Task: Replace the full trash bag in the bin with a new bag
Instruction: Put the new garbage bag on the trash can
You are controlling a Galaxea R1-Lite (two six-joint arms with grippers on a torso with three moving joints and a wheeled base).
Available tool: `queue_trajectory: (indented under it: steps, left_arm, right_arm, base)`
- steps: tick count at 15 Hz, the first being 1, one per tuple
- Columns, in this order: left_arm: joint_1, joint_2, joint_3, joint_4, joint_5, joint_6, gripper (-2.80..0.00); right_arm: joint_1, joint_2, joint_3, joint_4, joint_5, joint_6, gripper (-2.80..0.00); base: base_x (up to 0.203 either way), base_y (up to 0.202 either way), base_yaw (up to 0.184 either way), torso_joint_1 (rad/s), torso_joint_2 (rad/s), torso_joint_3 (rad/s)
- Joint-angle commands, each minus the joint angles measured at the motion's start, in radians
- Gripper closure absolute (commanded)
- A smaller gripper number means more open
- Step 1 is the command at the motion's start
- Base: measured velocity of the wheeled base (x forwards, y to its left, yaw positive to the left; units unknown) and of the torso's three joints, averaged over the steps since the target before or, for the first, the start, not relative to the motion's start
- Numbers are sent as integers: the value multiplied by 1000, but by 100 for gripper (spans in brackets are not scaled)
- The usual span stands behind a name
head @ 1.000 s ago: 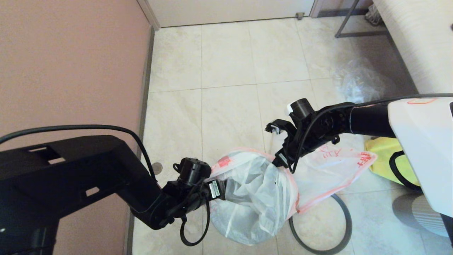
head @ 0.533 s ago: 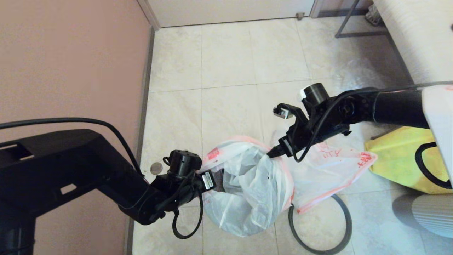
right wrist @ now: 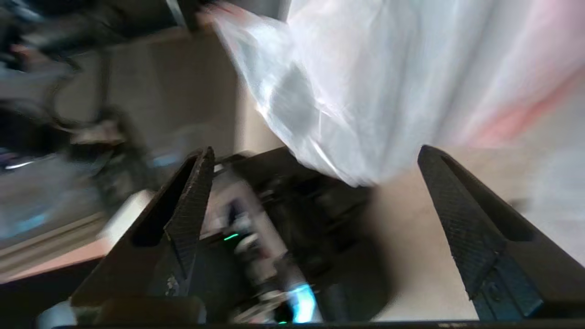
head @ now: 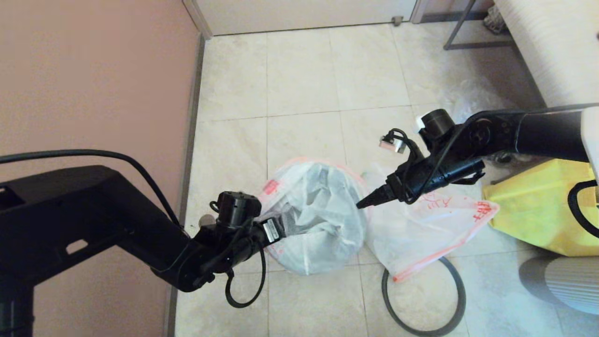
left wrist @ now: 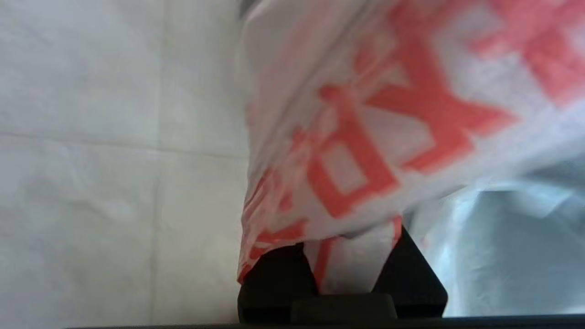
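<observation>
the white red-printed bag (head: 313, 215), draped over the bin on the floor, is pinched at its edge by the left gripper (left wrist: 349, 269). the right gripper (right wrist: 315, 201) is held beside it, jaws wide apart and empty. with one edge held, the thin film could be torn or slip free.

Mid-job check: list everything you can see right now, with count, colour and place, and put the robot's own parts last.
Trash bag: one, translucent white with red print, lifted above the floor between the arms.
Loose bag: one, white with red print, flat on the floor beside it.
Hoop: one, dark grey, on the floor, partly under the loose bag.
Yellow bag: one, on the floor at the robot's right.
Clear plastic: one crumpled heap, farther back on the right.
Floor: beige tiles.
Wall: pink, on the left.
Left end effector: black, shut on the trash bag's edge.
Right end effector: black, open beside the trash bag.
</observation>
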Motion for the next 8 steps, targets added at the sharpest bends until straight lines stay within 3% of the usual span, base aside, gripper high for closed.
queue_trajectory:
  steps: [1, 5, 6, 8]
  left_arm:
    - [4, -27, 4, 2, 1, -3, 0]
    - [2, -26, 15, 2, 1, -3, 0]
    - [3, -20, 15, 2, 1, -3, 0]
    - [0, -6, 14, 1, -1, -3, 0]
  right_arm:
    - [-11, 2, 0, 15, 28, 6, -280]
    - [-20, -61, 0, 65, 65, 13, -280]
    - [-14, -78, 0, 61, 63, 52, -280]
    - [26, -93, 0, 43, 22, 134, 0]
  base:
    - [0, 0, 0, 0, 0, 0]
    - [0, 0, 0, 0, 0, 0]
    - [0, 0, 0, 0, 0, 0]
    - [0, 0, 0, 0, 0, 0]
